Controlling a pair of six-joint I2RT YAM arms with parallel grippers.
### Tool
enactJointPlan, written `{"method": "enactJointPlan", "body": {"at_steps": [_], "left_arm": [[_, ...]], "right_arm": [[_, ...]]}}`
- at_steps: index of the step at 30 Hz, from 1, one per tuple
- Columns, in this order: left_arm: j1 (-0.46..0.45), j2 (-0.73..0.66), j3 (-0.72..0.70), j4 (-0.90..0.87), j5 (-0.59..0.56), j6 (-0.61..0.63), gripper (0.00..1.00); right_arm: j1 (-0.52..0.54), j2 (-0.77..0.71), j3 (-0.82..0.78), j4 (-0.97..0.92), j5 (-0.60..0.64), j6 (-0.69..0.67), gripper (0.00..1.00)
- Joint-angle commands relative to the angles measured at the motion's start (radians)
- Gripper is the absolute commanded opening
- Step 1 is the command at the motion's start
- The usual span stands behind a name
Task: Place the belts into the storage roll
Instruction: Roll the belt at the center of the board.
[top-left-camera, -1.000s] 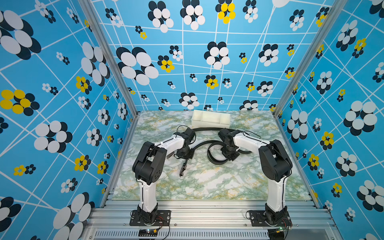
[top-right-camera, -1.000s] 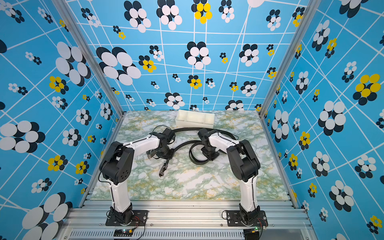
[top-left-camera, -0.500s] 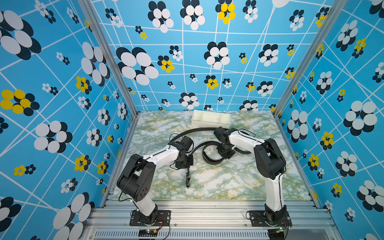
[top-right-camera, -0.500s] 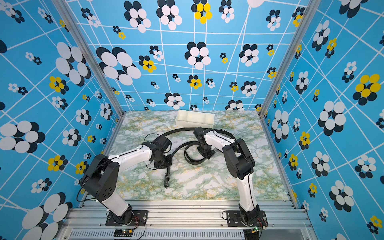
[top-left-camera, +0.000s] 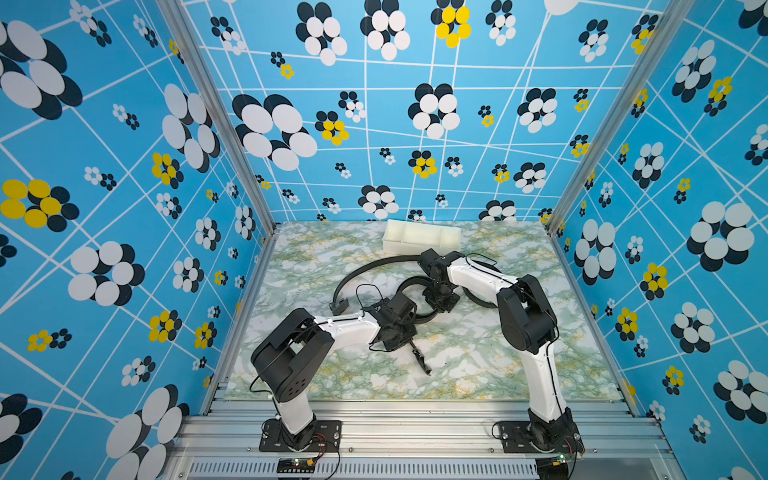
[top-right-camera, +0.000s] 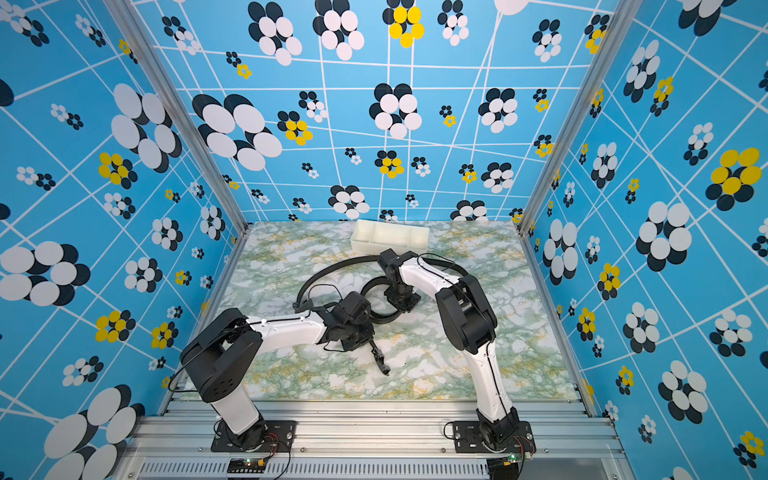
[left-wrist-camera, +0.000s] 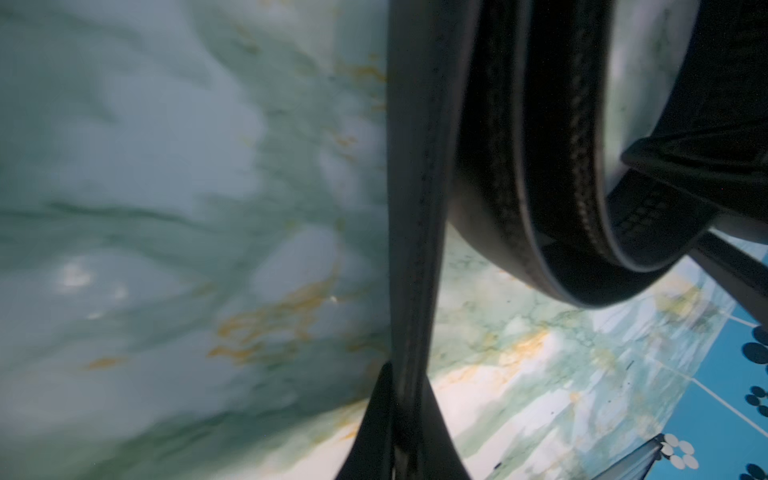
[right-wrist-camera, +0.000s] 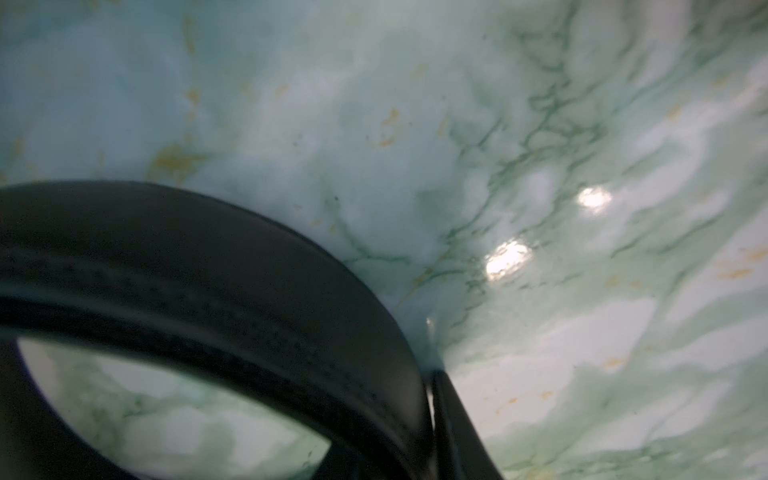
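Observation:
The off-white storage roll (top-left-camera: 422, 239) (top-right-camera: 388, 237) stands at the back middle of the marble table. One black belt (top-left-camera: 357, 272) lies in a long arc, its buckle (top-left-camera: 338, 307) near my left wrist and its far part hidden behind the right arm. The other belt (top-left-camera: 415, 291) forms a standing loop between my grippers, and its free end (top-left-camera: 422, 361) trails toward the front. My left gripper (top-left-camera: 409, 341) (left-wrist-camera: 409, 395) is shut on this belt's strap (left-wrist-camera: 415, 208). My right gripper (top-left-camera: 440, 305) (right-wrist-camera: 428, 415) is shut on the loop (right-wrist-camera: 208, 270).
Blue flowered walls close in the table on three sides, with metal posts at the back corners. Both arm bases stand on the aluminium rail (top-left-camera: 415, 419) at the front. The arc belt's far end shows right of the right arm (top-right-camera: 455, 268).
My left arm has swung right and toward the front, dragging the belt's free end with it. My right gripper has shifted slightly left with the loop.

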Motion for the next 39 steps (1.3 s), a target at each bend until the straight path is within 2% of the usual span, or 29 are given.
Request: {"method": "enactJointPlan", "body": {"at_steps": [1, 3, 6, 7, 10, 13, 17, 20, 22, 24, 28, 31, 39], "left_arm": [[-0.056, 0.079, 0.014, 0.133, -0.078, -0.176, 0.18], [-0.079, 0.113, 0.037, 0.166, -0.092, -0.215, 0.23], [-0.105, 0.145, 0.071, 0.169, -0.072, -0.218, 0.42], [-0.113, 0.138, 0.074, 0.154, -0.069, -0.207, 0.5], [-0.12, 0.088, 0.072, 0.079, -0.061, -0.156, 0.63], [-0.12, 0.0, 0.065, -0.019, -0.054, -0.087, 0.71], [-0.115, -0.124, 0.091, -0.192, -0.062, 0.046, 0.72], [-0.072, -0.223, 0.135, -0.376, -0.103, 0.177, 0.72], [-0.001, -0.267, 0.155, -0.462, -0.12, 0.267, 0.74], [0.084, -0.28, 0.155, -0.476, -0.098, 0.334, 0.74], [0.217, -0.191, 0.197, -0.425, 0.014, 0.42, 0.73], [0.243, -0.089, 0.257, -0.397, 0.056, 0.457, 0.74], [0.244, 0.076, 0.339, -0.314, 0.109, 0.43, 0.75]], "right_arm": [[0.017, 0.021, -0.014, -0.023, -0.038, -0.053, 0.26], [0.018, 0.001, -0.041, -0.012, -0.044, -0.066, 0.26], [0.018, -0.02, -0.078, -0.003, -0.046, -0.081, 0.26], [0.017, -0.021, -0.09, -0.001, -0.046, -0.085, 0.26], [0.017, -0.05, -0.138, 0.012, -0.043, -0.09, 0.26], [0.017, -0.062, -0.16, 0.026, -0.041, -0.091, 0.26], [0.017, -0.065, -0.168, 0.034, -0.043, -0.09, 0.26], [0.017, -0.065, -0.168, 0.04, -0.043, -0.087, 0.26], [0.017, -0.067, -0.167, 0.043, -0.044, -0.081, 0.26], [0.018, -0.067, -0.167, 0.046, -0.045, -0.077, 0.25], [0.016, -0.071, -0.166, 0.046, -0.038, -0.078, 0.26], [0.018, -0.066, -0.159, 0.044, -0.04, -0.079, 0.26], [0.018, -0.056, -0.154, 0.045, -0.04, -0.081, 0.26]]}}
